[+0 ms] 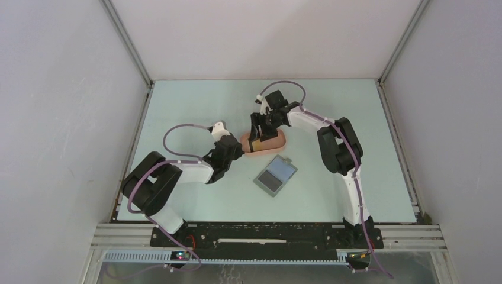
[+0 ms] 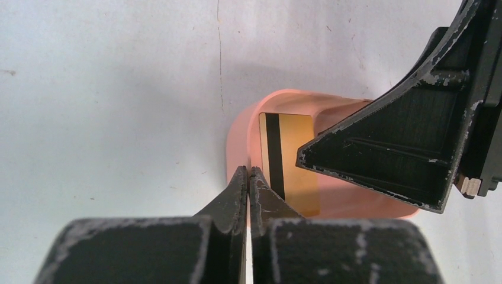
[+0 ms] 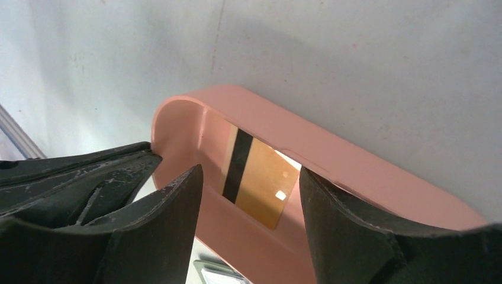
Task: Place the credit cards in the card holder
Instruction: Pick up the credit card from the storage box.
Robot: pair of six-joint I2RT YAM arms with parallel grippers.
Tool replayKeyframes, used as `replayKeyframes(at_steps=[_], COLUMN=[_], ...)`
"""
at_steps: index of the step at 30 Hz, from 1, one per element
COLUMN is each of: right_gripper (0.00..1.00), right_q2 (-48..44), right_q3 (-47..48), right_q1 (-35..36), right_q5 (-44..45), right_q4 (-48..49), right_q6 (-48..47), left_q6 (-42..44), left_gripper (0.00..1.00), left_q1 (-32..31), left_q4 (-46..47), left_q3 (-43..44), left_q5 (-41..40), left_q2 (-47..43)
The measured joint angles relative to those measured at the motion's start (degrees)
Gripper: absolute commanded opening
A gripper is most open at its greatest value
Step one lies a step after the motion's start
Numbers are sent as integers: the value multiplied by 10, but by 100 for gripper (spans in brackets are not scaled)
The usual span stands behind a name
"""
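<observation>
Here the right pincer (image 3: 250,171) gapes over a tan credit card (image 3: 263,192) (stripe up) in the pink tray (image 3: 367,174). The left pincer (image 2: 249,173) is closed on the tray's rim; the card holder (image 1: 275,175) lies at the tray's five o'clock.

Top cam's mounted high behind both arm bases, looking down on the whole pale green counter (image 1: 195,106). Wrist cams sit right behind the left tool (image 2: 249,171) and right tool (image 3: 250,171), super close. Both share the shallow pink oblong plastic tray (image 2: 241,142) with its yellowish-tan black-striped card (image 2: 296,154); top cam sees that tray mid-counter.
</observation>
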Motion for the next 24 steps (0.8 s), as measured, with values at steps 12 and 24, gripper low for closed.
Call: replayKeyframes(at_steps=[12,24], right_gripper=[69,69], right_q2=[11,1], right_q3=[0,2], right_q1=[11,11], right_q5=[-54,-28], right_q4=[12,-5], right_q6=[26,-17], left_q6=[-1,-7], left_gripper=[0,0], left_q1=[-6,-7], left_q4=[1,-2], left_q3=[-4,-4], left_q5=[0,-6], left_q2=[-3,-4])
